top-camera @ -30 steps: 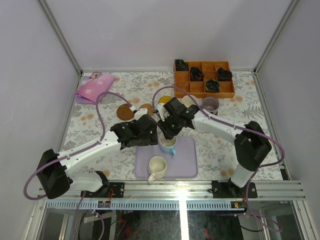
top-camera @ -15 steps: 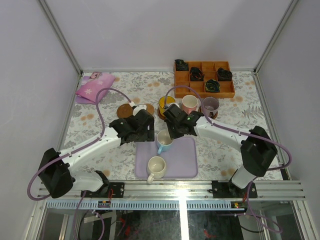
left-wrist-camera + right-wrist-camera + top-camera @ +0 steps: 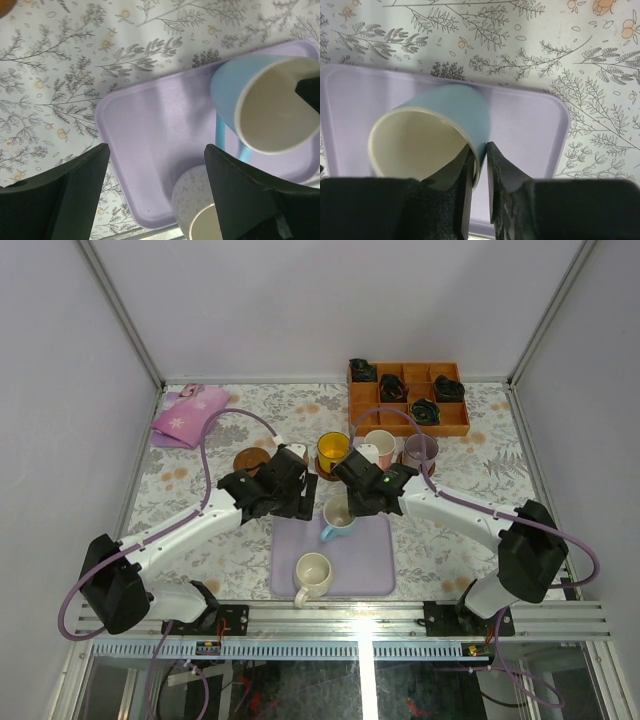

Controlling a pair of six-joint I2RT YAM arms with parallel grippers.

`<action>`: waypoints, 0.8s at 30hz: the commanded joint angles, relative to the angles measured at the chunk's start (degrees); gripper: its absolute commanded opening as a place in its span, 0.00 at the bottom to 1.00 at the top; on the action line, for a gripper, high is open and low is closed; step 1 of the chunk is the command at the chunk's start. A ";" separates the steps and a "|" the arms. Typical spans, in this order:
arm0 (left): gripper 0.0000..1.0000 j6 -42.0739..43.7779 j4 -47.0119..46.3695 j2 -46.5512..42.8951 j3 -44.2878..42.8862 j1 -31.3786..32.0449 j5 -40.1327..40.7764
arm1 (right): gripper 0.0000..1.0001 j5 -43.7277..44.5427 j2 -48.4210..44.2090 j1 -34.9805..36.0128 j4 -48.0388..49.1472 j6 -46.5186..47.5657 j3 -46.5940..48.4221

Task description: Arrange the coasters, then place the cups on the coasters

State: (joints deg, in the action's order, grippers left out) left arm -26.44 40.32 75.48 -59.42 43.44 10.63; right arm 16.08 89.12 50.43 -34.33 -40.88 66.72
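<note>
My right gripper (image 3: pixel 350 504) is shut on the rim of the light blue cup (image 3: pixel 338 517), one finger inside and one outside (image 3: pixel 481 150). This cup (image 3: pixel 455 107) hangs tilted above the lavender tray (image 3: pixel 375 565). My left gripper (image 3: pixel 292 502) hovers open over the tray's left part (image 3: pixel 156 150), apart from the blue cup (image 3: pixel 260 110) and the cream cup (image 3: pixel 200 210). That cream cup (image 3: pixel 315 573) stands on the tray. Yellow (image 3: pixel 332 450), pink (image 3: pixel 378 448) and purple (image 3: pixel 420 450) cups stand in a row behind. A dark coaster (image 3: pixel 252 461) lies left of them.
An orange-brown compartment box (image 3: pixel 408 400) with dark items sits at the back right. A pink flowered cloth (image 3: pixel 188 412) lies at the back left. The floral tablecloth (image 3: pixel 450 535) covers the table, and both arms cross over its middle.
The right gripper closed on the blue cup's rim and raised it tilted off the tray. The right arm moved a little to the right, uncovering more of the yellow and pink cups. The left gripper stayed open.
</note>
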 commanded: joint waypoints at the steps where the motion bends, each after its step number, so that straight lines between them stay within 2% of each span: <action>1: 0.77 4.05 -2.59 -1.46 -0.81 -0.20 -5.94 | 0.22 2.05 -3.35 1.17 -2.00 -1.67 3.03; 3: 0.77 4.16 -2.54 -1.94 -0.55 -0.19 -6.86 | 0.22 1.66 -3.36 1.22 -2.94 -1.57 3.14; 6: 0.77 4.15 -2.62 -2.27 -0.22 -0.18 -8.61 | 0.34 1.01 -2.29 1.22 -4.60 -1.16 3.89; 9: 0.77 4.18 -2.79 -2.78 0.12 -0.18 -10.05 | 0.48 0.82 -2.14 1.39 -4.98 -1.28 4.04; 12: 0.77 4.95 -3.25 -3.70 0.86 -0.20 -11.91 | 0.69 1.62 -2.77 1.48 -5.40 -1.71 4.14; 13: 0.77 5.39 -3.45 -4.10 1.08 -0.20 -12.74 | 0.73 2.07 -3.06 1.47 -5.54 -1.74 4.20; 17: 0.78 8.32 -5.04 -5.92 2.10 -0.20 -17.50 | 0.79 4.86 -4.42 1.42 -6.25 -2.39 4.67; 24: 0.79 13.72 -9.92 -5.63 4.67 -0.18 -23.44 | 0.80 15.16 -10.70 1.44 -6.56 -6.77 3.49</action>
State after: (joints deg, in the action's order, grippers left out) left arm -17.52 35.92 69.25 -56.29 43.44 -8.03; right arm 22.04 84.07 51.40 -40.23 -44.07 68.60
